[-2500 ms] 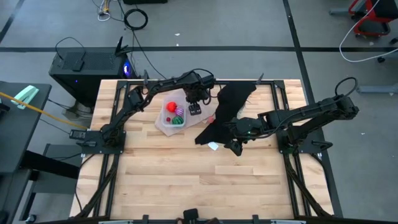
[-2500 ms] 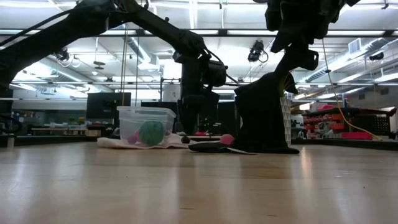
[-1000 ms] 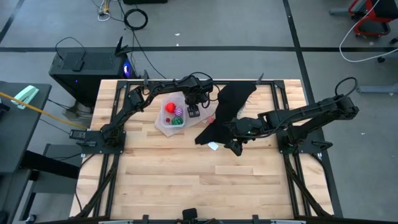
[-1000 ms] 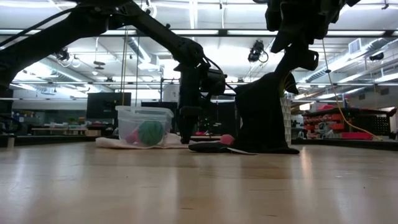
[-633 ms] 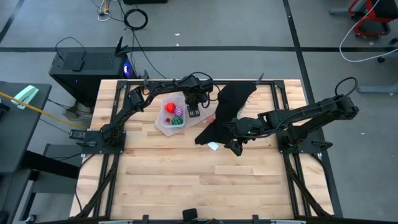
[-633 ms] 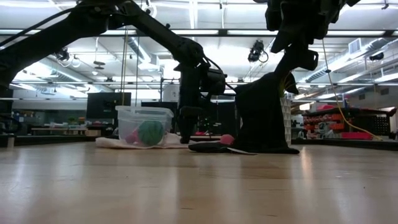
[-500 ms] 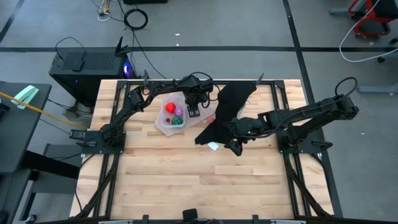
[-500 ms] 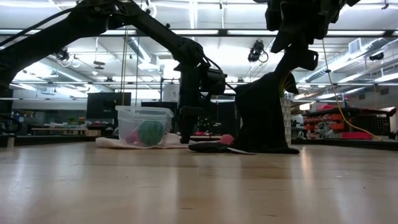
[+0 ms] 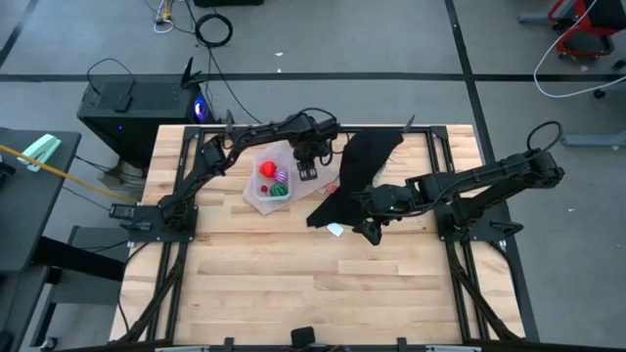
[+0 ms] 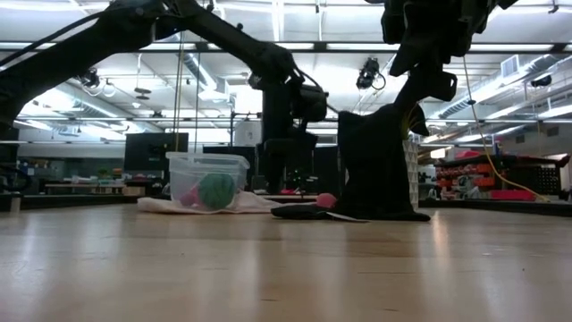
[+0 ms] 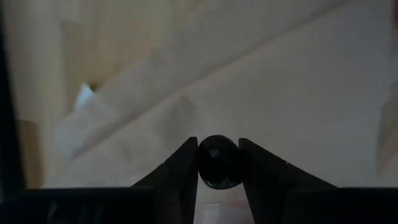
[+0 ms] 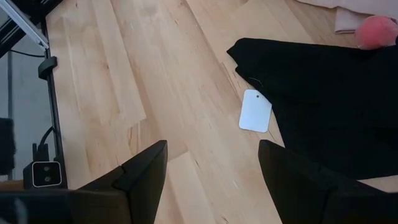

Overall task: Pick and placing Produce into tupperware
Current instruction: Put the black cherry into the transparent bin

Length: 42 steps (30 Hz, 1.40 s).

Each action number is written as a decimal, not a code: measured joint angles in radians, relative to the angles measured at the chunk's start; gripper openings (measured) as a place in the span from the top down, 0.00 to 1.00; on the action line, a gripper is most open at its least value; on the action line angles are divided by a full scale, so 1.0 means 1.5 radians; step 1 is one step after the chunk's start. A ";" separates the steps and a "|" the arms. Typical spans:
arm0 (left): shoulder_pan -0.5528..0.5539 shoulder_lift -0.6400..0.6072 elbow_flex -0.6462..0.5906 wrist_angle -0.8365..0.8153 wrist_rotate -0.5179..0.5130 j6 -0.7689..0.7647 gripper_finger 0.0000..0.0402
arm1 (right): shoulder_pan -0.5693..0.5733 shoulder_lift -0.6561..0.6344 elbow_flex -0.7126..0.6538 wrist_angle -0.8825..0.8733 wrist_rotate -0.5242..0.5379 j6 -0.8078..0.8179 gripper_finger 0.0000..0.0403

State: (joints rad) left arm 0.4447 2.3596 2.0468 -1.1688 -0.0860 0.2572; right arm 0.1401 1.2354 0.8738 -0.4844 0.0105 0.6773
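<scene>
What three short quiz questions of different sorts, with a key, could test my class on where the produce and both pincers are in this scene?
1. True or false: the left pincer is shut on a small dark round fruit.
2. Multiple choice: the green striped fruit lies (A) on the black cloth, (B) inside the tupperware, (C) under the right pincer.
3. Fill in: the right pincer hangs open above the bare wood, beside a small white ____ at the edge of the black cloth.

Key: 1 true; 2 B; 3 scrap.
</scene>
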 joint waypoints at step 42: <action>0.021 -0.110 0.168 -0.268 0.031 -0.228 0.70 | 0.001 0.000 0.000 0.000 -0.003 -0.047 0.36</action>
State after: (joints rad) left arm 0.4759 2.1947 2.2984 -1.5708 -0.0394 -0.0853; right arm 0.1410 1.2357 0.8738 -0.4843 0.0063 0.6061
